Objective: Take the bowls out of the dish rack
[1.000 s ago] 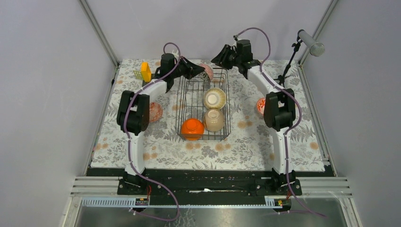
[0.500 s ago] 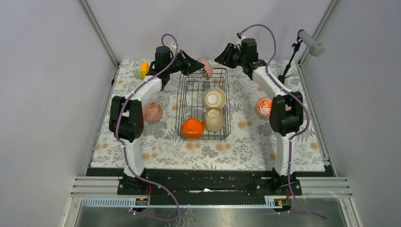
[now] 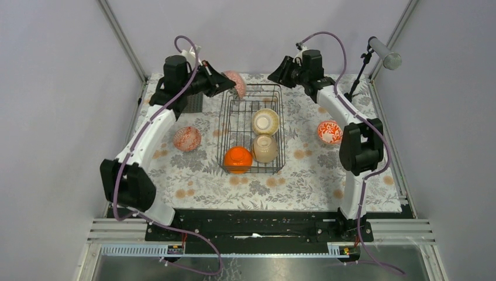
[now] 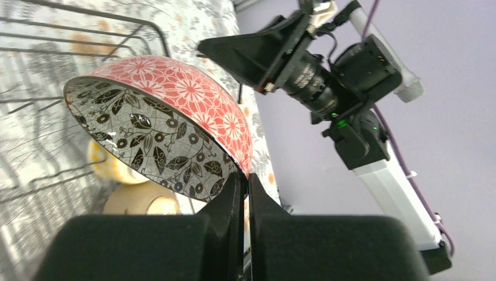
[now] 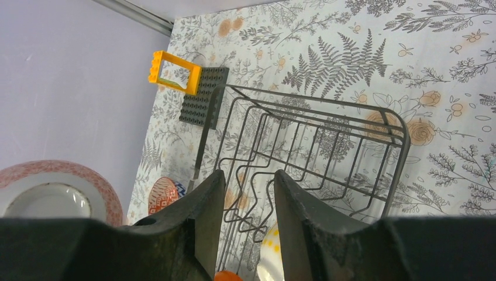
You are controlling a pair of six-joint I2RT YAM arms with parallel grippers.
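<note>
1. The table (image 3: 304, 175) was covered with a grey cloth of leaves and flowers, and plain lilac walls closed it in.
2. The left gripper (image 4: 246, 184) was clenched on the rim of the red-flowered bowl (image 4: 175, 111). It held the bowl tilted in the air above the far left corner of the dish rack (image 3: 236, 120). I think the thin pinch on the rim is why the bowl hung at an angle.
3. The right gripper (image 5: 248, 181) hovered over the far right corner of the rack with its jaws partly apart and nothing between them, probably to keep out of the way.
4. Three bowls lay inside the rack: the orange bowl (image 3: 237, 158) at the near left, a cream bowl (image 3: 265, 147) touching it, and a second cream bowl (image 3: 265, 121) behind.
5. Outside the rack, a patterned bowl (image 3: 187, 139) stood on the left and a red-and-white bowl (image 3: 330, 132) on the right.
6. The dark grey plate (image 5: 205, 93) and the yellow frame (image 5: 175, 73) sat near the rack's far left corner, so a landing place should avoid them.
7. A pinkish bowl edge low in the right wrist view was perhaps the carried bowl; I cannot be sure.
</note>
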